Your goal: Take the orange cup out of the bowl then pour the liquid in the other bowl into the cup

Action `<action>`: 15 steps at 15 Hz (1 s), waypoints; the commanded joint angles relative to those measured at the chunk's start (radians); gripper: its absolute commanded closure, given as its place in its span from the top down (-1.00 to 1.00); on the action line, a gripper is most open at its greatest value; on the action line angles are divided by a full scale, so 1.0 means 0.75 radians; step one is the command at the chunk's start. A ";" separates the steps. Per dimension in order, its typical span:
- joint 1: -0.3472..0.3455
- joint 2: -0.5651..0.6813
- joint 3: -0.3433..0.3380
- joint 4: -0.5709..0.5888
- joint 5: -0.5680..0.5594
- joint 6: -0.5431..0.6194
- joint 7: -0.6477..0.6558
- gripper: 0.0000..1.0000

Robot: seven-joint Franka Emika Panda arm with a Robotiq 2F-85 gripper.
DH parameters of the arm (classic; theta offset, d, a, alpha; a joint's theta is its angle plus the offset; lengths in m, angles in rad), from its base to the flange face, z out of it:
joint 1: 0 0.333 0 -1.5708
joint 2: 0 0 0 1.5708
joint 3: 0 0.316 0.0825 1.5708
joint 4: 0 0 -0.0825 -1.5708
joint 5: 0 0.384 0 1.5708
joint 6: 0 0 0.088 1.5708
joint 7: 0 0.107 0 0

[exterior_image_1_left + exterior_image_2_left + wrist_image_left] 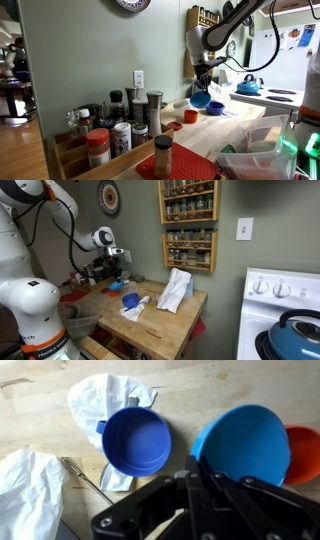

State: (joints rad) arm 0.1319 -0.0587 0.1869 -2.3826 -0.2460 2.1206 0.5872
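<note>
In the wrist view my gripper [190,480] is shut on the near rim of a light blue bowl [245,445] and holds it above the wooden counter. An orange-red cup [303,453] shows at the right edge, partly hidden behind that bowl. A darker blue bowl [137,440] stands empty on a white cloth to the left. In both exterior views the gripper [205,75] [113,265] hangs over the counter with the held bowl [200,99] [118,283] below it. The orange cup [190,116] stands on the counter close by. I cannot see any liquid.
White cloths [100,400] [175,290] lie on the counter. A flat red dish [173,126] sits near the cup. Spice jars [120,125] crowd one end of the counter. A stove with a blue kettle [248,86] stands beside it. A spice rack [188,225] hangs on the wall.
</note>
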 commanded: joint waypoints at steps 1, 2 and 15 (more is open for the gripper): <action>0.012 0.000 0.007 0.014 -0.042 -0.044 0.044 -0.98; 0.013 0.000 0.007 0.013 -0.043 -0.045 0.043 -0.98; -0.005 -0.024 -0.034 -0.016 0.118 -0.004 -0.124 -0.98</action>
State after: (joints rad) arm 0.1314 -0.0594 0.1743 -2.3821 -0.2054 2.1193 0.5460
